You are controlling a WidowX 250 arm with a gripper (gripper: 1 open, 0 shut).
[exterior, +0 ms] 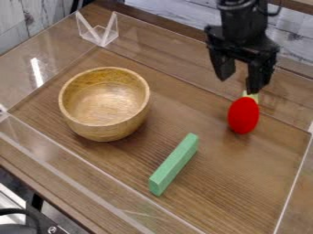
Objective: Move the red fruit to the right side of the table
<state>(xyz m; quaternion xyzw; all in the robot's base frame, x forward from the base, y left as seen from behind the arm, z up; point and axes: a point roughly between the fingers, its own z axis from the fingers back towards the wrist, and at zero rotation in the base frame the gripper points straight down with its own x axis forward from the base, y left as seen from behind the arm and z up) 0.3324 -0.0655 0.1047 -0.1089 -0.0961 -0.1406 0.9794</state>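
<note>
The red fruit (244, 114) is a small matte red toy with a green tip, lying on the brown wood-grain table (232, 174) toward its right side. My black gripper (241, 72) hangs above and just behind the fruit, apart from it. Its fingers (222, 69) are spread open with nothing between them.
A wooden bowl (105, 101) sits left of centre. A green rectangular block (175, 164) lies at a slant near the front. Low clear acrylic walls (95, 30) edge the tabletop, with a folded corner at the back left.
</note>
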